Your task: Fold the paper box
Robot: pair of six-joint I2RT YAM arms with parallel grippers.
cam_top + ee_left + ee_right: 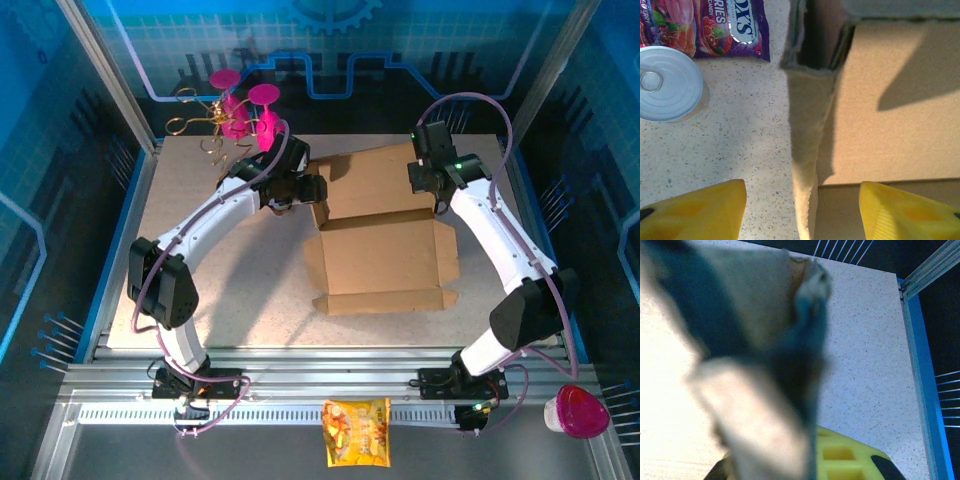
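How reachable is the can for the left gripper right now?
Probably reachable: the can sits on the table near the left gripper, with nothing between. But its open fingers straddle the upright box flap, so it would need to back off first.

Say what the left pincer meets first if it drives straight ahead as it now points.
Most likely the raised side flap of the paper box, standing on edge inside the open left pincer; depth is unclear.
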